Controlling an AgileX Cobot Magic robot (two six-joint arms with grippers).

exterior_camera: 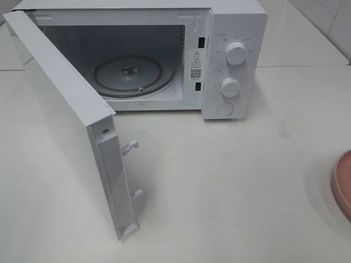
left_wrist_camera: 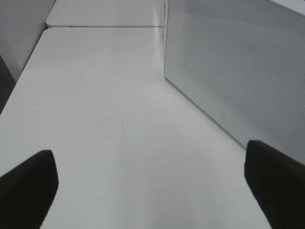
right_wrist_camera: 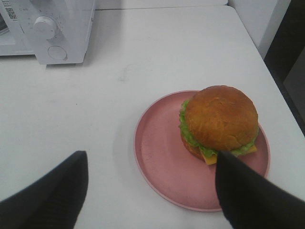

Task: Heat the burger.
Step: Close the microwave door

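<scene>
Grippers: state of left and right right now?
Left gripper: open, empty, over the table.
Right gripper: open, empty, above the burger on the plate.

Burger (right_wrist_camera: 221,119) sits on pink plate (right_wrist_camera: 162,162), off-centre. Right gripper (right_wrist_camera: 151,191) hovers above, fingers (right_wrist_camera: 248,195) spread wide, empty. Microwave (right_wrist_camera: 52,28) well apart on white table (right_wrist_camera: 119,86).

Microwave (exterior_camera: 233,60): warning-triangle sticker (exterior_camera: 196,64) with QR code; print illegible.
</scene>
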